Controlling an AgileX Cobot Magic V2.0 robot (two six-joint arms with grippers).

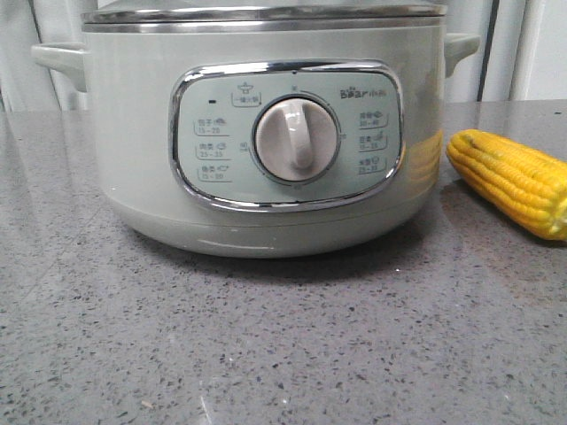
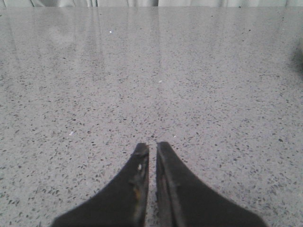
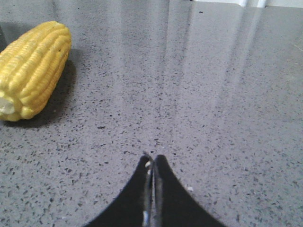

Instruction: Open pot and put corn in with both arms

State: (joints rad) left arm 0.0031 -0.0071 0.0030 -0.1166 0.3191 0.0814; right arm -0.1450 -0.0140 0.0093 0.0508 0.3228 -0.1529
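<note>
The pot (image 1: pixel 266 133), pale grey-green with a chrome-rimmed panel and a white dial (image 1: pixel 296 139), fills the front view, its lid edge (image 1: pixel 266 13) resting on the steel rim. The corn (image 1: pixel 514 181), a bright yellow cob, lies on the counter to the pot's right. It also shows in the right wrist view (image 3: pixel 33 68), off to one side and beyond my fingertips. My right gripper (image 3: pixel 153 158) is shut and empty over bare counter. My left gripper (image 2: pixel 152 145) is shut and empty with only a thin slit between the fingers, over bare counter. Neither gripper shows in the front view.
The grey speckled counter (image 1: pixel 266 345) runs in front of and around the pot. The pot's side handles (image 1: pixel 62 62) stick out at the left and right. Pale curtain-like walls (image 1: pixel 532 44) stand behind.
</note>
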